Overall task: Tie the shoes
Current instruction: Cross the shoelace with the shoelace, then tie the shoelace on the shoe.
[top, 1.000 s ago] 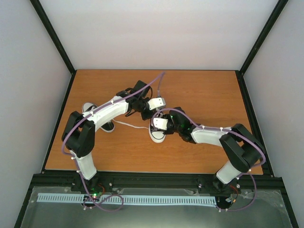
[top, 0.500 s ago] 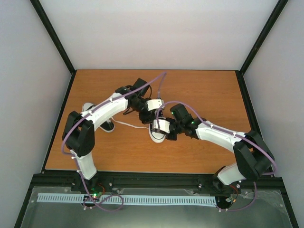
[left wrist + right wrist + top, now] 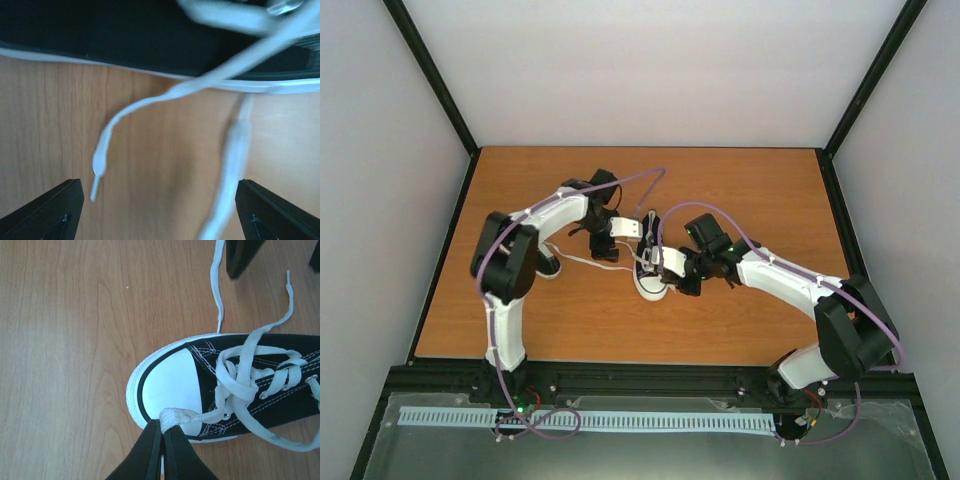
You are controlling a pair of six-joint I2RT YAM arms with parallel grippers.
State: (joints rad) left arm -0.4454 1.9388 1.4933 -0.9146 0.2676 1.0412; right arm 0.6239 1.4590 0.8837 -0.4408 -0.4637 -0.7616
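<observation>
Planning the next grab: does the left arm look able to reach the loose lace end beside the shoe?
Probably yes: the left gripper hangs open over the lace end, which lies uncovered on the table between its fingers. The right gripper pinches a second lace at the toe.

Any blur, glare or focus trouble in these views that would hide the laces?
Left wrist: too close, lace and shoe soft, smeared at the top. Right wrist: crisp, even light, stitching readable. Top: sharp, no glare, but the lace shows tiny.
</observation>
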